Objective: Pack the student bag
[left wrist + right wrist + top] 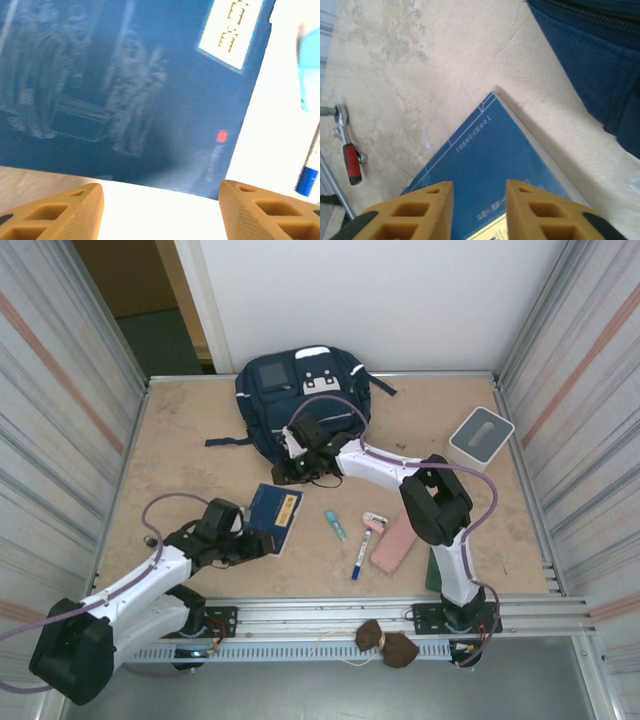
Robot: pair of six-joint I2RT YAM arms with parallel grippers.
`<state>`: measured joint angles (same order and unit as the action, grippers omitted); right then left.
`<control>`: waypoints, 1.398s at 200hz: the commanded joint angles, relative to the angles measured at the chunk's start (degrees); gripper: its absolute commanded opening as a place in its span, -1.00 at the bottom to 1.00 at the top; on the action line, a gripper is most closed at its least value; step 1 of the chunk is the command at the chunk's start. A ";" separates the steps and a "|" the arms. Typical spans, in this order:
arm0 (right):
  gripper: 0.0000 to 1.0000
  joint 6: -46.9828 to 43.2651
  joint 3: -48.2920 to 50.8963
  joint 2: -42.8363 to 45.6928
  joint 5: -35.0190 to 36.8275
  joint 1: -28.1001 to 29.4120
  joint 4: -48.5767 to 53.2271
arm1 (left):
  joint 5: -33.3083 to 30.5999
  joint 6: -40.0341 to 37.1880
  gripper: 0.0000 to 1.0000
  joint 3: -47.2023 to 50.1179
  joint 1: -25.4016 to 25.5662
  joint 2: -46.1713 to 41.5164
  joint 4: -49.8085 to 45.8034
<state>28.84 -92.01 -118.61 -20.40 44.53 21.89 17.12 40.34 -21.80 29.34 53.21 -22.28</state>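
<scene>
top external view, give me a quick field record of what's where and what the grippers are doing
bag: student bag, far middle of the table
notebook: navy notebook, flat, nearer than the bag
left gripper: left gripper open, empty, at the notebook's near edge
right gripper: right gripper open, empty, by the bag's near edge
loose items: teal item, marker, pink case
box: white box, far right

The student bag [285, 405] was navy with grey and white patches; the notebook [274, 516] navy with a yellow label; the table [180, 440] mottled beige.
</scene>
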 commanded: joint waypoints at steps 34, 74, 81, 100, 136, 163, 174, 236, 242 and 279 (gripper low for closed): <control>-0.04 -0.22 12.17 13.60 2.96 -1.13 4.73 | -15.00 -1.92 0.45 -3.18 0.78 -8.51 -3.61; 0.14 12.46 23.45 18.45 5.59 4.09 -3.02 | -14.33 -8.56 0.52 -4.60 -8.42 -3.71 3.20; 0.18 15.08 24.77 18.58 6.69 5.15 -4.66 | -11.61 -9.55 0.52 -5.31 -11.23 -0.83 4.65; 0.25 21.86 28.27 17.67 8.43 7.17 -11.01 | -4.55 -12.10 0.51 -7.44 -16.06 7.66 8.57; 0.29 27.24 27.26 12.97 8.69 9.46 -16.71 | 3.33 -13.09 0.39 -9.12 -15.80 18.02 12.32; 0.23 29.36 26.40 10.48 10.00 9.65 -17.63 | 3.70 -13.05 0.21 -6.56 -15.15 18.65 13.36; 0.21 30.68 26.81 9.75 10.75 9.48 -18.05 | 3.79 -12.77 0.18 -4.99 -15.11 17.89 13.82; -0.48 31.48 26.34 7.10 11.53 9.60 -22.13 | 5.78 -8.96 0.03 -0.05 -11.89 11.47 13.33; -0.59 31.09 26.43 7.35 11.97 9.45 -21.92 | 5.75 -8.82 0.03 0.08 -11.76 11.04 13.08; -1.00 25.61 27.51 9.87 10.85 7.93 -22.77 | 2.18 -8.47 0.09 -1.15 -11.63 7.33 10.06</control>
<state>58.19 -64.10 -110.50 -8.99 53.43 0.58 20.99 30.89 -22.35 17.39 63.48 -8.88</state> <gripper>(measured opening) 0.035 0.526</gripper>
